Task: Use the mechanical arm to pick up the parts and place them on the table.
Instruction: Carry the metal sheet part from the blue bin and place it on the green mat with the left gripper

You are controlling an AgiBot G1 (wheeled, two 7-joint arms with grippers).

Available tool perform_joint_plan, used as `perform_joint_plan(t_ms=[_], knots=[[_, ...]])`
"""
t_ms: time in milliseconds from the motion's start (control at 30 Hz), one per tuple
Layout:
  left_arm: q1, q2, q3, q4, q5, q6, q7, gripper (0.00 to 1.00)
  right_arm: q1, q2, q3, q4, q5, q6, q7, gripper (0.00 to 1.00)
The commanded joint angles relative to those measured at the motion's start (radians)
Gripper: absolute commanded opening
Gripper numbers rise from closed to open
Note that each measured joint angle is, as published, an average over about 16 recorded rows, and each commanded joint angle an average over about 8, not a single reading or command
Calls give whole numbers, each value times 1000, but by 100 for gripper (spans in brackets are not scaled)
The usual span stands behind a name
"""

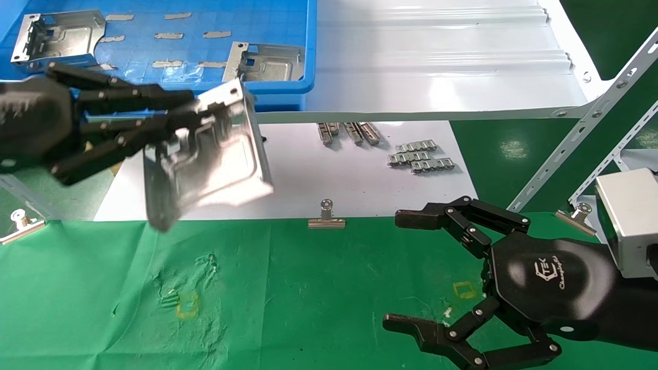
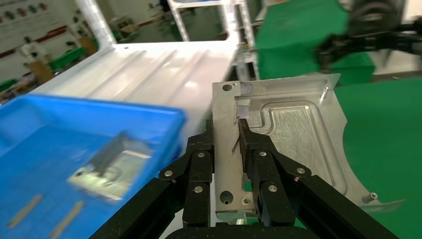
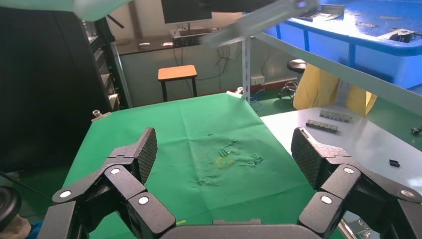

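My left gripper (image 1: 180,121) is shut on a silver stamped part (image 1: 211,154), gripping its bent-up flange and holding it tilted in the air over the near edge of the white board, just off the blue tray. The left wrist view shows the fingers (image 2: 199,149) clamped on that flange of the part (image 2: 293,129). Two more parts (image 1: 56,33) (image 1: 270,61) lie in the blue tray (image 1: 310,56). My right gripper (image 1: 398,271) is open and empty, low over the green cloth table (image 1: 308,288); it also shows in its wrist view (image 3: 226,149).
Yellow square outlines (image 1: 187,306) (image 1: 465,290) mark the cloth. On the white board (image 1: 318,174) lie small linked metal strips (image 1: 421,156). Binder clips (image 1: 326,218) (image 1: 20,223) (image 1: 578,213) pin the cloth edge. A perforated metal frame (image 1: 581,133) slants at the right.
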Motion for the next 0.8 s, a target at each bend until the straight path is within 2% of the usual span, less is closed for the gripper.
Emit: perform_joint_plan(t_ms=[33,167,367,533,800], knots=[[51,-52,28,-101,-68,-4,-20,0,0,0,0,0,0,0,0,100],[92,-68,93,-108,17,-21,154,0,0,0,0,0,0,0,0,100],[116,-15,153,36,116,-26,400,0,0,0,0,0,0,0,0,100],[120,22,193,163,147,-17,509,0,0,0,0,0,0,0,0,100],[116,68,249,314,187,-26,613,1,0,0,0,0,0,0,0,100]])
